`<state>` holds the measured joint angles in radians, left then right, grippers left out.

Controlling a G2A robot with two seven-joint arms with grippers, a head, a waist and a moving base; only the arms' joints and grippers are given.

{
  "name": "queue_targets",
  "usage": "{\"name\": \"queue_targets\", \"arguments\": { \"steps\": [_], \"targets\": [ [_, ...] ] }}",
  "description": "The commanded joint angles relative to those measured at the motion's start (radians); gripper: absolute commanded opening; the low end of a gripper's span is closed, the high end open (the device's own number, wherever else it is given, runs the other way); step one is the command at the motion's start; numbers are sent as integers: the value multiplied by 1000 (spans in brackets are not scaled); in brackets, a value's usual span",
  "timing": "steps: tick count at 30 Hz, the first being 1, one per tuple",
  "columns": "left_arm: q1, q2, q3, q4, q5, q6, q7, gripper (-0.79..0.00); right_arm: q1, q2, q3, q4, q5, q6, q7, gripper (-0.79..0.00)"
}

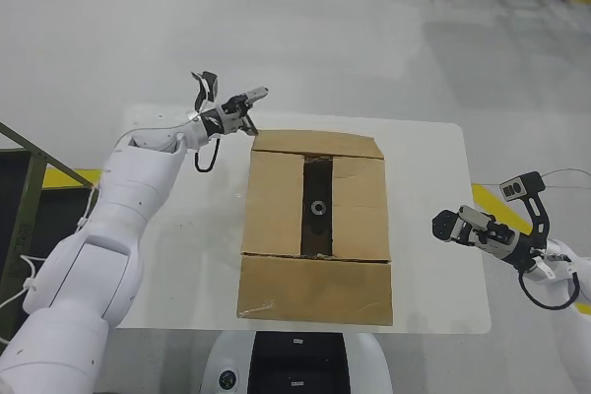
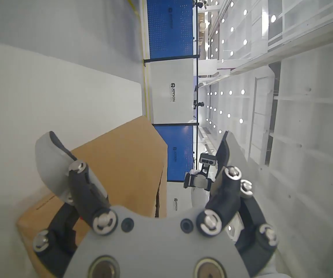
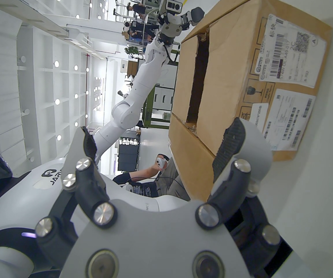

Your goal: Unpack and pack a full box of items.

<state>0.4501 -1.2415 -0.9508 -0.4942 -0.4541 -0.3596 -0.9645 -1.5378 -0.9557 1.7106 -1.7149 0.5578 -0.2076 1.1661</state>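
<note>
left gripper (image 1: 254,110), wide and empty, sits just off the 11 o'clock corner of the box (image 1: 274,202), nearer than the wide right gripper (image 1: 440,226) at 3 o'clock

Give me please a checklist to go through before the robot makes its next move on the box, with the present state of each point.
1. Left jaws open and empty: ok.
2. Right jaws open and empty, off the table's side: ok.
3. Box stands fully on the table: ok.
4. Top flaps open wide enough to unpack: not ok, only a narrow middle gap.
5. Left jaws touch the box's far corner: cannot tell.
6. Box full: cannot tell, one round item shows in the gap.
</note>
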Motion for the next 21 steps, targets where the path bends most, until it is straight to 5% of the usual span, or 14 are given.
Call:
{"name": "queue_targets", "arguments": {
  "steps": [1,11,21],
  "targets": [
    [4,-2,0,2,-1,2,-7,0,0,0,0,0,0,0,0,0],
    [2,2,-40,17,-18,-46,14,0,0,0,0,0,0,0,0,0],
    [-17,57,-167,-27,-56,-155,26,0,0,0,0,0,0,0,0,0]
  ]
}}
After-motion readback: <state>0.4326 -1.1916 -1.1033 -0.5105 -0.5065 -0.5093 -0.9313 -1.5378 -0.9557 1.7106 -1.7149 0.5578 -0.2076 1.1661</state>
